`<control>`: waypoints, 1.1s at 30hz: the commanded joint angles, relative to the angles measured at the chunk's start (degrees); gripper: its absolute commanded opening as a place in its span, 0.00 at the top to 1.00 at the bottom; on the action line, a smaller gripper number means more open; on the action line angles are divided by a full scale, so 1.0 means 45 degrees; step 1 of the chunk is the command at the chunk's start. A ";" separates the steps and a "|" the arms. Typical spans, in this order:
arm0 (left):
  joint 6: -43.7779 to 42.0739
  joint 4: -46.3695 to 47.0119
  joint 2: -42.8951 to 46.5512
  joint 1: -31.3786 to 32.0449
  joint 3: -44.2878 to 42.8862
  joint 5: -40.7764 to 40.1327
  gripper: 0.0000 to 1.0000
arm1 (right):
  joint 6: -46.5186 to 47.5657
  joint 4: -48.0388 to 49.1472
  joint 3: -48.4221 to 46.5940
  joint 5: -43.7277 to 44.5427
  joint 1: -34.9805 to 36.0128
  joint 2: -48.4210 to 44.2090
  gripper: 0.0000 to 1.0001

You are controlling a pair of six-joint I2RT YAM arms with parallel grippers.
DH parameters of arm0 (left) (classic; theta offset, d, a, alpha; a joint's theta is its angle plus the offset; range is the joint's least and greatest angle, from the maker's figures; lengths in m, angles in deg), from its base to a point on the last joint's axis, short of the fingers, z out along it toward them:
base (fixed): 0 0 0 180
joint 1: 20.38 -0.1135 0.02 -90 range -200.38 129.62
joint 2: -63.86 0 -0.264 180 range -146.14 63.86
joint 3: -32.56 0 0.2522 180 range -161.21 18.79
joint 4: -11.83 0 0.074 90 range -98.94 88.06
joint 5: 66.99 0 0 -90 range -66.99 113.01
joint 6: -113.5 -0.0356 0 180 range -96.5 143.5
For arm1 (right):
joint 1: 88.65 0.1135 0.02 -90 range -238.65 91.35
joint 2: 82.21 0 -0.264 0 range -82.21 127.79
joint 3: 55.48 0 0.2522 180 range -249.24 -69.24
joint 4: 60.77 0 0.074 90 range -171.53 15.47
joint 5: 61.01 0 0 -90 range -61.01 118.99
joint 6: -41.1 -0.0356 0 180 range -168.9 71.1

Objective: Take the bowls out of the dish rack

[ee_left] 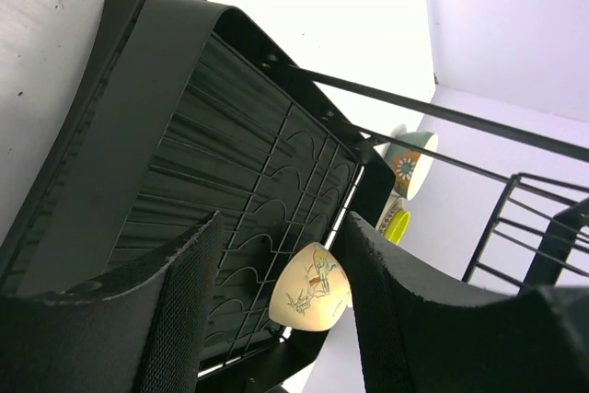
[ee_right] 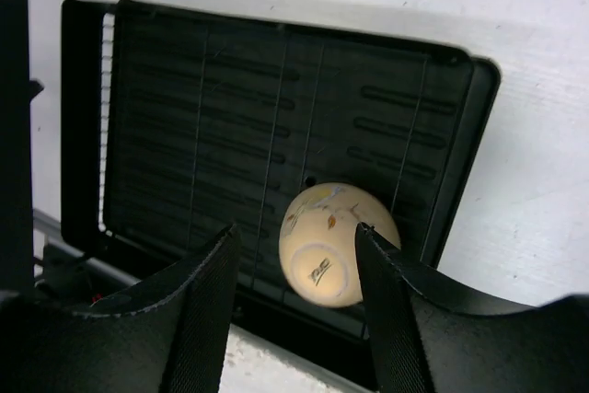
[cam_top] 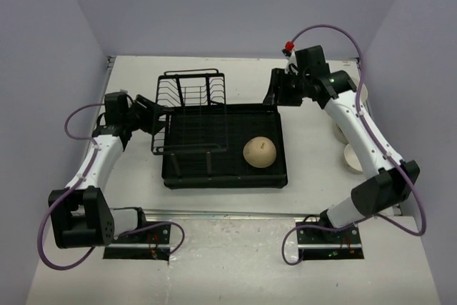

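Observation:
The black dish rack [cam_top: 227, 181] sits mid-table with its wire plate holder [cam_top: 191, 101] at the left. One beige bowl [cam_top: 260, 153] lies upside down in the tray's right half. My left gripper [cam_top: 158, 123] hovers at the rack's left edge beside the wire holder, open and empty [ee_left: 283, 223]; past it I see the beige bowl [ee_left: 311, 287]. My right gripper [cam_top: 280, 94] hangs over the tray's far right corner, open [ee_right: 296, 232], above the bowl [ee_right: 331, 241] and apart from it. A teal flowered bowl [ee_left: 409, 163] and a yellow-green bowl [ee_left: 398, 225] stand beyond the rack.
Cream bowls [cam_top: 354, 160] stand on the table at the right, partly hidden under my right arm [cam_top: 357, 123]. Purple walls close in the table on three sides. Bare white tabletop [cam_top: 228, 248] runs in front of the rack.

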 commanded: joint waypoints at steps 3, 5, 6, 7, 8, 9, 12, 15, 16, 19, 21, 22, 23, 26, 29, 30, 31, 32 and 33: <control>-0.0604 -0.0624 0.0811 -0.0110 -0.0025 0.0008 0.44 | -0.0364 0.0079 0.1831 -0.0564 0.0216 -0.2204 0.48; -0.0760 -0.0878 0.0967 -0.0090 -0.0005 -0.0069 0.44 | -0.0247 -0.0195 0.2339 -0.0796 0.0236 -0.2635 0.48; -0.0799 -0.0937 0.1064 -0.0110 0.0014 -0.0089 0.44 | -0.0227 -0.0273 0.2573 -0.0836 0.0294 -0.2810 0.48; -0.0800 -0.0957 0.1123 -0.0090 0.0053 -0.0089 0.44 | -0.0208 -0.0274 0.3117 -0.0875 0.0372 -0.3199 0.48; -0.0780 -0.0977 0.1163 -0.0090 0.0131 -0.0051 0.44 | -0.0227 -0.0196 0.3451 -0.1030 0.0431 -0.3454 0.48; -0.0780 -0.0996 0.1221 -0.0110 0.0170 -0.0012 0.44 | -0.0285 -0.0118 0.3783 -0.1071 0.0528 -0.3689 0.48; -0.0936 -0.1250 0.1397 -0.0110 0.0229 -0.0089 0.45 | -0.0578 0.0253 0.4994 -0.1207 0.1190 -0.4373 0.48; -0.1033 -0.1328 0.1534 -0.0090 0.0346 -0.0031 0.45 | -0.0851 0.0565 0.5913 -0.1091 0.1660 -0.4608 0.48; -0.1092 -0.1367 0.1553 -0.0110 0.0366 0.0008 0.45 | -0.0949 0.0702 0.6263 -0.1052 0.1720 -0.4648 0.48; -0.1210 -0.1504 0.1768 -0.0090 0.0464 0.0067 0.45 | -0.1066 0.0858 0.6618 -0.0819 0.1935 -0.4746 0.48; -0.1288 -0.1621 0.1924 -0.0090 0.0542 0.0067 0.46 | -0.1067 0.0937 0.6754 -0.0739 0.1955 -0.4668 0.48; -0.1288 -0.1622 0.1963 -0.0090 0.0658 0.0067 0.46 | -0.1067 0.0995 0.6890 -0.0700 0.1955 -0.4610 0.48; -0.1269 -0.1602 0.2022 -0.0071 0.0717 0.0067 0.46 | -0.1067 0.1073 0.7008 -0.0700 0.1974 -0.4570 0.48; -0.1346 -0.1660 0.2120 -0.0090 0.0874 0.0106 0.45 | -0.1086 0.1444 0.7516 -0.0506 0.1994 -0.4492 0.48; -0.1425 -0.1719 0.2159 -0.0090 0.0971 0.0125 0.45 | -0.1086 0.1835 0.7848 -0.0407 0.1974 -0.4180 0.48; -0.1425 -0.1700 0.2159 -0.0090 0.0991 0.0145 0.45 | -0.1086 0.1971 0.7868 -0.0388 0.1974 -0.3967 0.48; -0.1425 -0.1661 0.2140 -0.0090 0.1010 0.0184 0.45 | -0.1028 0.1992 0.7830 -0.0233 0.1974 -0.3829 0.48; -0.1425 -0.1641 0.2101 -0.0090 0.1011 0.0203 0.45 | -0.0970 0.2011 0.7791 -0.0135 0.1974 -0.3692 0.48; -0.1444 -0.1622 0.2101 -0.0090 0.1011 0.0223 0.45 | -0.0911 0.1992 0.7597 -0.0095 0.1974 -0.3536 0.48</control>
